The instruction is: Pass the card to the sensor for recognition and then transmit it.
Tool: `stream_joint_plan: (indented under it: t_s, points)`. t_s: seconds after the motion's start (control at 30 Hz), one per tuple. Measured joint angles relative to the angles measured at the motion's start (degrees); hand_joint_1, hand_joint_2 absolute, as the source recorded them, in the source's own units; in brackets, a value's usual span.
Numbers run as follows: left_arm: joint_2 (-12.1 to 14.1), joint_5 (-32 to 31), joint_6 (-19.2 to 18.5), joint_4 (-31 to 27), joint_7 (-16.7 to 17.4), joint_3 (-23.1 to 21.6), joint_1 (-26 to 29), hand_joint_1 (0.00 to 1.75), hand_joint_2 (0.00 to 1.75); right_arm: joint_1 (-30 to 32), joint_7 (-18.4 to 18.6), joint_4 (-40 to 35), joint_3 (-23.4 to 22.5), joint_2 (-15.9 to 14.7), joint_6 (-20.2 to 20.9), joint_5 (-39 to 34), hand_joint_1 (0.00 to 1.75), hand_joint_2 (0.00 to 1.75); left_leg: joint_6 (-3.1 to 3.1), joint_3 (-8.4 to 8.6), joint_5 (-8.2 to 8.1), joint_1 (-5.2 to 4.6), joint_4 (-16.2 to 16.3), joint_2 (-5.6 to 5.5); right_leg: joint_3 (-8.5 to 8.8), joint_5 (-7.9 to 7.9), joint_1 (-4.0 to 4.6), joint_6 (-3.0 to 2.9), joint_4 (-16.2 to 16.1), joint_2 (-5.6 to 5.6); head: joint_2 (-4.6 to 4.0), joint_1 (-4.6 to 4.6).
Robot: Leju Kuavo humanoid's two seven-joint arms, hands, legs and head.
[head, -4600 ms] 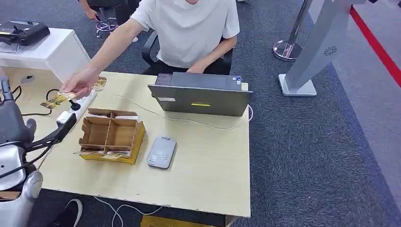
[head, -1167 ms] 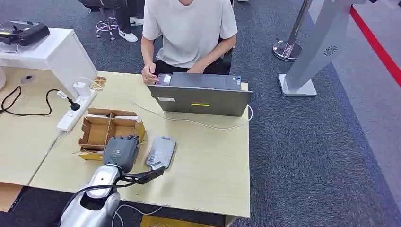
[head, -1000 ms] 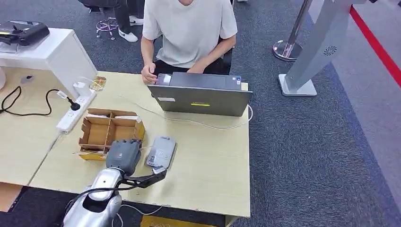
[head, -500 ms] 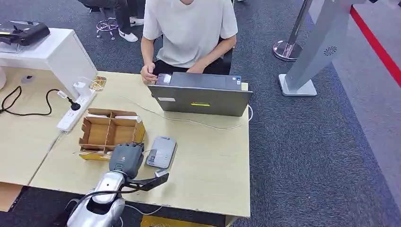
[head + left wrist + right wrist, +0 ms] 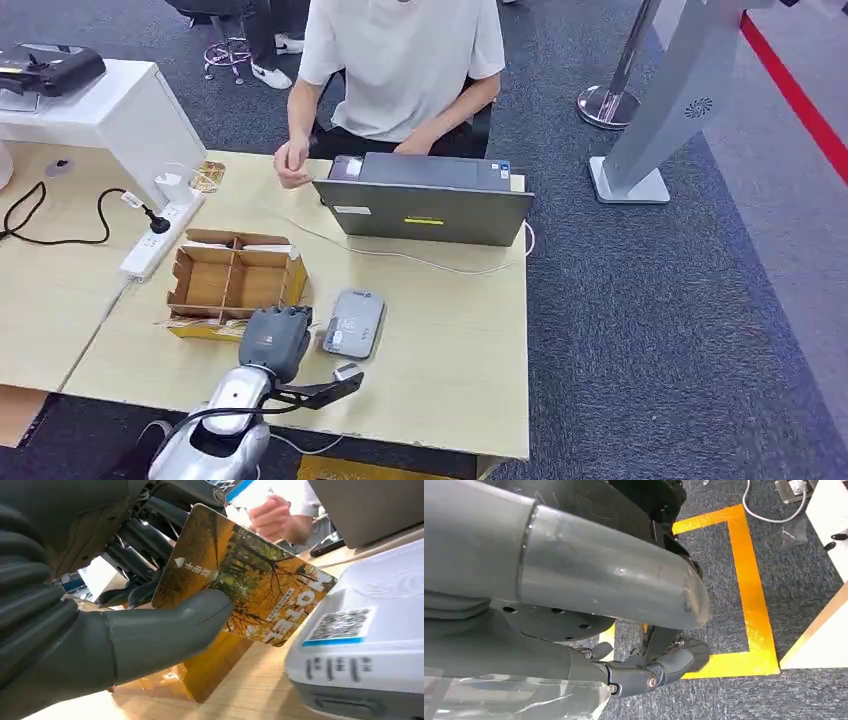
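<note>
My left hand [image 5: 272,340] hovers over the near table edge, between the cardboard box and the grey card sensor [image 5: 353,323]. In the left wrist view the thumb [image 5: 165,630] and fingers pinch a card [image 5: 250,580] printed with yellow autumn trees. The card's free end tilts toward the white-grey sensor [image 5: 365,645] with its QR label and sits just beside it; contact cannot be judged. From the head view the hand's back hides the card. My right hand [image 5: 649,672] hangs over the floor, holding nothing, thumb [image 5: 609,585] apart from the fingers.
A partitioned cardboard box [image 5: 235,283] stands just behind my left hand. A person [image 5: 400,60] sits behind an open laptop [image 5: 425,200], one hand [image 5: 292,165] raised off the table. A power strip [image 5: 160,235] and cables lie at the left. Bare tabletop [image 5: 450,340] lies right of the sensor.
My left arm came from the far left with the card to the sensor, then edged right and nearer. The sensor shifted slightly right. The person's hand lifted from the laptop.
</note>
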Motion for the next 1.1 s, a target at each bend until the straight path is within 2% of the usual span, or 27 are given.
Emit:
stream_joint_plan:
  t_s: [0.1, 0.17, 0.27, 0.4, 0.43, 0.53, 0.63, 0.8, 1.07, 1.1]
  points:
    - [0.5, 0.0, 1.3, -1.2, 2.0, 0.0, 0.1, 1.75, 1.75, 0.1, 0.0, 0.0, 0.0, 0.0, 0.0, -0.3, 0.00, 0.00, 0.00, -0.01, 0.00, 0.01, 0.0, 0.00, 0.00, 0.00, 0.01, 0.00, 0.0, 0.00, 0.00, 0.00]
    - [1.6, 0.0, 1.4, -4.6, 4.0, 0.0, 0.0, 1.75, 1.75, 0.1, 0.1, 0.0, 0.1, 0.0, -0.1, -0.4, 0.00, 0.00, 0.00, -0.01, 0.00, 0.01, 0.0, 0.00, -0.01, 0.00, 0.01, 0.00, 0.0, 0.01, 0.00, 0.00]
    - [4.8, 0.0, -0.2, -12.2, 6.6, 0.4, -0.9, 1.75, 1.75, 0.1, 0.1, 0.0, 0.3, 0.0, -0.1, -0.9, 0.00, 0.00, 0.00, -0.01, 0.00, 0.02, 0.0, 0.01, -0.04, 0.00, 0.02, 0.00, 0.1, 0.01, 0.00, 0.00]
    - [7.8, 0.0, -2.5, -19.7, 5.9, 2.3, -2.1, 1.75, 1.75, 0.1, 0.1, 0.0, 0.6, 0.0, 0.1, -1.2, 0.00, 0.00, -0.01, 0.00, 0.01, 0.02, 0.0, 0.00, -0.04, -0.01, 0.02, -0.01, 0.1, 0.00, 0.00, 0.00]
    - [8.2, 0.0, -2.4, -20.6, 6.0, 2.5, -2.1, 1.75, 1.75, 0.1, 0.1, 0.0, 0.7, 0.0, 0.1, -1.2, 0.00, 0.00, -0.01, 0.00, 0.01, 0.02, 0.0, 0.00, -0.03, -0.01, 0.01, -0.01, 0.1, 0.00, 0.00, -0.02]
    - [10.5, 0.0, -1.7, -23.3, 9.2, 2.7, -2.4, 1.75, 1.75, 0.1, 0.1, 0.0, 1.0, 0.0, 0.3, -1.2, 0.00, 0.00, -0.01, 0.00, 0.01, 0.02, 0.0, 0.09, -0.06, 0.00, 0.01, -0.01, 0.1, 0.06, 0.00, -0.02]
    - [13.1, 0.0, -3.6, -25.9, 8.3, 5.1, -3.5, 1.75, 1.75, 0.2, 0.1, 0.0, 1.2, 0.0, 0.3, -1.3, 0.00, 0.00, -0.02, 0.00, 0.02, 0.02, 0.0, 0.05, -0.04, 0.00, 0.02, -0.01, 0.1, 0.01, 0.00, -0.09]
    - [17.1, 0.0, -6.2, -26.7, 9.1, 10.0, -4.2, 1.75, 1.75, 0.2, 0.1, 0.0, 1.6, 0.0, 0.4, -1.3, 0.00, 0.00, -0.04, 0.00, 0.03, 0.03, 0.0, 0.06, -0.09, -0.01, 0.02, -0.02, 0.2, 0.05, 0.00, -0.09]
    - [17.9, 0.1, -3.7, -25.8, 8.0, 14.5, -3.0, 1.75, 1.75, 0.1, 0.2, 0.1, 2.0, 0.0, 0.1, -1.4, 0.00, 0.00, -0.04, -0.02, 0.03, 0.01, 0.0, 0.05, -0.08, -0.01, 0.01, -0.02, 0.2, 0.03, 0.00, -0.07]
    - [17.9, 0.1, -3.7, -25.7, 8.0, 14.7, -3.0, 0.00, 1.75, 0.1, 0.2, 0.1, 2.1, 0.0, 0.1, -1.4, 0.00, 0.00, -0.04, -0.02, 0.03, 0.01, 0.0, 0.05, -0.08, -0.01, 0.01, -0.02, 0.2, 0.02, 0.00, -0.09]
